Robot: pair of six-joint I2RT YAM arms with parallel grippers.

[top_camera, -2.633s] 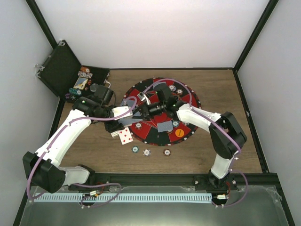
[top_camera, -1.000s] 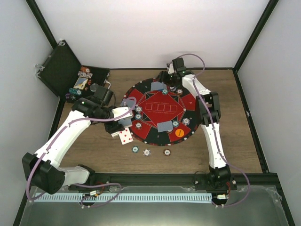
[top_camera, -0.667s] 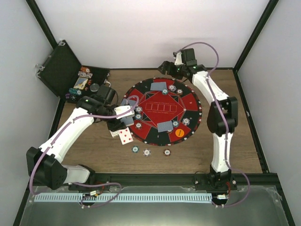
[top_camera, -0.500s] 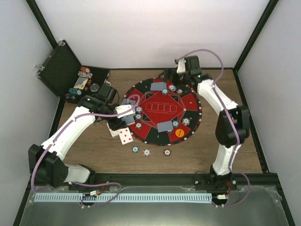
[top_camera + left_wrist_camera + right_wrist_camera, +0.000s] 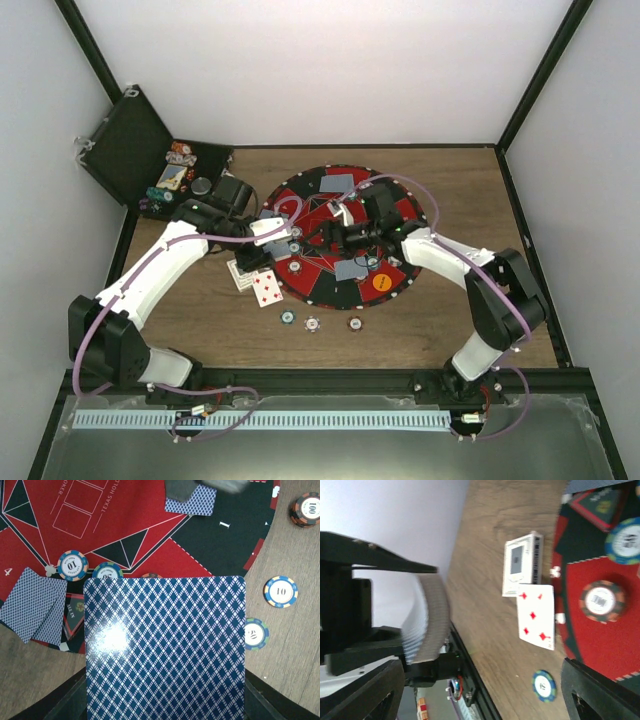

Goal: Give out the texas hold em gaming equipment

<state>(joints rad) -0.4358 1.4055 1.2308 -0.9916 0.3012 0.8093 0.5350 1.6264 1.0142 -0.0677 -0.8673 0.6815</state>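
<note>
The blue diamond-backed playing card [image 5: 165,650] hangs face down, clamped by its side edges in the left end effector [image 5: 262,243] over the left rim of the round red-and-black mat [image 5: 320,287]. I cannot tell whether it is one card or a stack. To deal well, I judge it should come down flat at a seat lacking cards, clear of the striped poker chips [image 5: 72,565], before letting go. The right end effector [image 5: 335,237] hovers mid-mat, fingers apart and empty. The wrist views alone make the chip values readable. The right wrist view shows a white card box [image 5: 522,565] on the wooden counter [image 5: 490,540]. Only the overhead shows the open black hard case [image 5: 130,150].
</note>
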